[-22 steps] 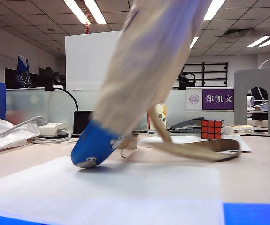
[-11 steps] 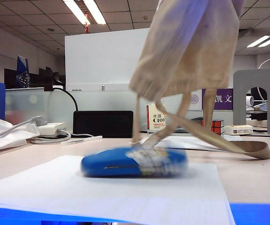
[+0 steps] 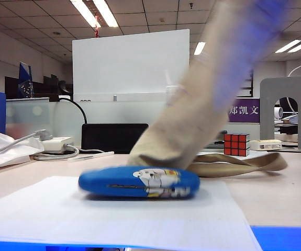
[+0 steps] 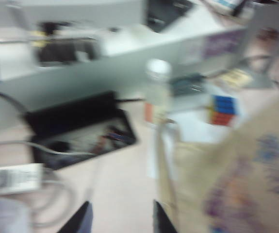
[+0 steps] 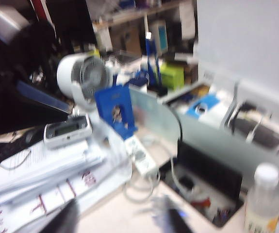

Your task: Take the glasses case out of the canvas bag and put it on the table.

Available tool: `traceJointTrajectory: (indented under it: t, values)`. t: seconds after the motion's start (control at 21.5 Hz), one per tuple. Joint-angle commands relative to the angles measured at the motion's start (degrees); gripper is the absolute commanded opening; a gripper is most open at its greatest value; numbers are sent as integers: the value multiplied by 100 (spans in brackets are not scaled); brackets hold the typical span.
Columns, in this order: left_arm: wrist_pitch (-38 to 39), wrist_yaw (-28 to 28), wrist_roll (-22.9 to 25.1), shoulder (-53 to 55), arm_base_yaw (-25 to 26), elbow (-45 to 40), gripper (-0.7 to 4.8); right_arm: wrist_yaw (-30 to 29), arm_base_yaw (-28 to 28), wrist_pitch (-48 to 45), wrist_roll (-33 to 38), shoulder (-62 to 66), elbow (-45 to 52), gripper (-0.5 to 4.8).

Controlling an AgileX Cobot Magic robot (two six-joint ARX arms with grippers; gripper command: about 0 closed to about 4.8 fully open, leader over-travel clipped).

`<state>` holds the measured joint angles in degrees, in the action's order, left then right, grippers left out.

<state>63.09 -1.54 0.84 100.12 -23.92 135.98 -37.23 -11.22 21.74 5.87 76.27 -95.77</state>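
Glasses case [image 3: 138, 182] on paper sheet [image 3: 113, 214]; canvas bag [image 3: 213, 99] (blurred) behind; both grippers unclear.

Glossy hard glasses case [image 3: 138, 182]; matt cloth canvas bag [image 3: 192, 130]; smooth table [image 3: 281, 193].

Left gripper [image 4: 121, 218] parted (nothing between its fingers); right gripper [image 5: 117, 218] blurred.

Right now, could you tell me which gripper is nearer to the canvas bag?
Left. The left gripper has the canvas bag right beside its fingers in its wrist view. The right gripper looks over desk clutter with no bag in view, seemingly farther off.
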Motion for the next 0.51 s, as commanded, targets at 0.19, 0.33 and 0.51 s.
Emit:
traceJointTrajectory:
  t: [0.19,0.33,0.51]
  values:
    - [-835,468,-179,-643,505,28,52,177,87,-142,-33,-129,-15,252]
    - [-1209,531,-160,-1226,1263,28,8,437,85,-247,-33,-654,-15,206]
    - [-2087,337,-686,-1989,3003,28,-6,1939,109,-173,-813,-1834,-15,66]
